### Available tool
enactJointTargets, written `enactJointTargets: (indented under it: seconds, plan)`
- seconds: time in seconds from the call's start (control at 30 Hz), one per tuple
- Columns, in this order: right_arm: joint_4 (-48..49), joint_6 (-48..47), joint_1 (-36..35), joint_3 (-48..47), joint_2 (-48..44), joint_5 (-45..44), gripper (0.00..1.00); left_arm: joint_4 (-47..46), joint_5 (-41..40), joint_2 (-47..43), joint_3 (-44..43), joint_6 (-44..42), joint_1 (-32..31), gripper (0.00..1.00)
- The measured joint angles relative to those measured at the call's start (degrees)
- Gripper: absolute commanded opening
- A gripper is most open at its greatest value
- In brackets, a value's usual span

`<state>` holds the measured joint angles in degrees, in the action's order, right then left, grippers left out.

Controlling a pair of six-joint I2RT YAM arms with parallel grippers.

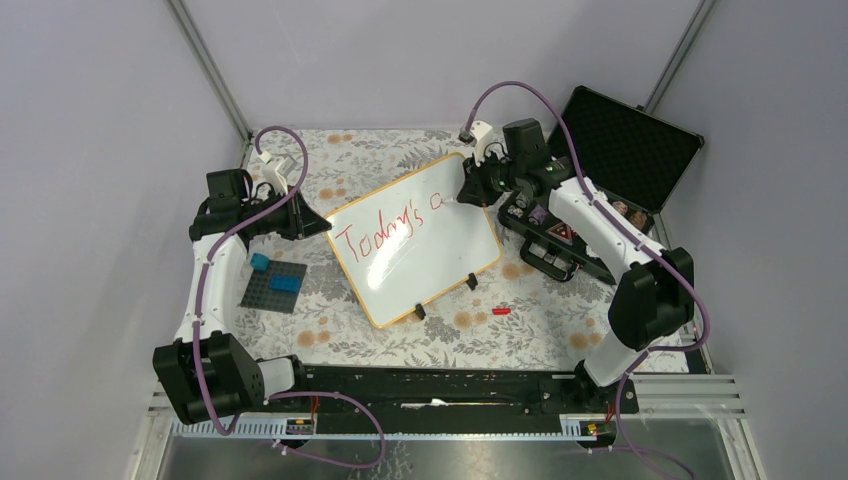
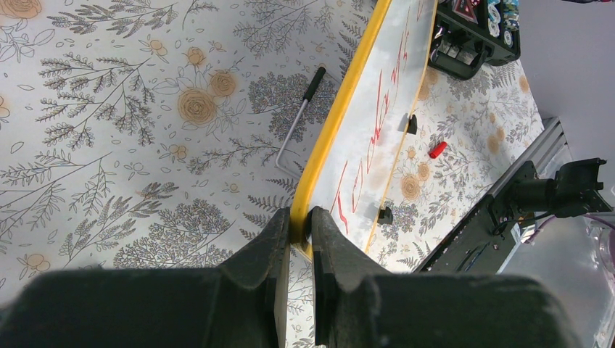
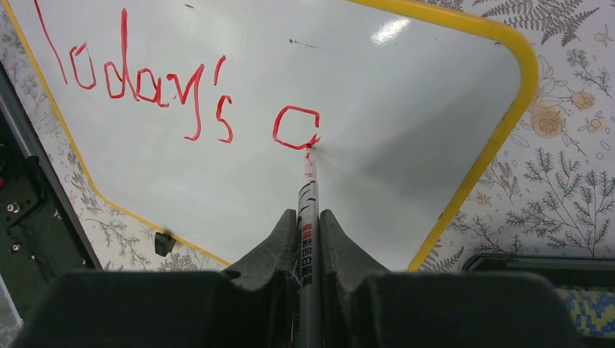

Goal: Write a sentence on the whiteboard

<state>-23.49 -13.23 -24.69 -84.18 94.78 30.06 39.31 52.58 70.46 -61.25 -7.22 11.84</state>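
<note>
Top view high, looking down on whole table [image 1: 540, 300]; wrist views close, low; all share whiteboard [image 1: 440, 255].

Whiteboard [image 1: 432, 255], yellow rim, askew; red sentence [image 3: 194, 109] reads "Today's", perhaps "a".

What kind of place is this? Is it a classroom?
Probably a robot test booth in a lab, not a classroom. A left arm and a right arm are bolted to a metal rail, plain walls box in a small flowery table, and a whiteboard rests on it.

Yellow-rimmed wht whiteboard [image 1: 432, 252] w/ red sentence [image 1: 385, 232] (tablecloth [image 1: 450, 326]: beige floral)
</note>
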Motion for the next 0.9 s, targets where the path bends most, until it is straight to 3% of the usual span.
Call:
enactJointTargets:
  seconds: [0.73,0.9]
  plan:
    - [-1.7,-3.1,0.1,1.1,-1.2,-2.0,0.00,0.0,-0.2,0.0,0.0,0.0,-0.1,0.00]
    - [-3.1,-3.8,0.4,0.3,-1.9,-1.7,0.00,0.0,-0.2,0.0,0.0,0.0,-0.1,0.36]
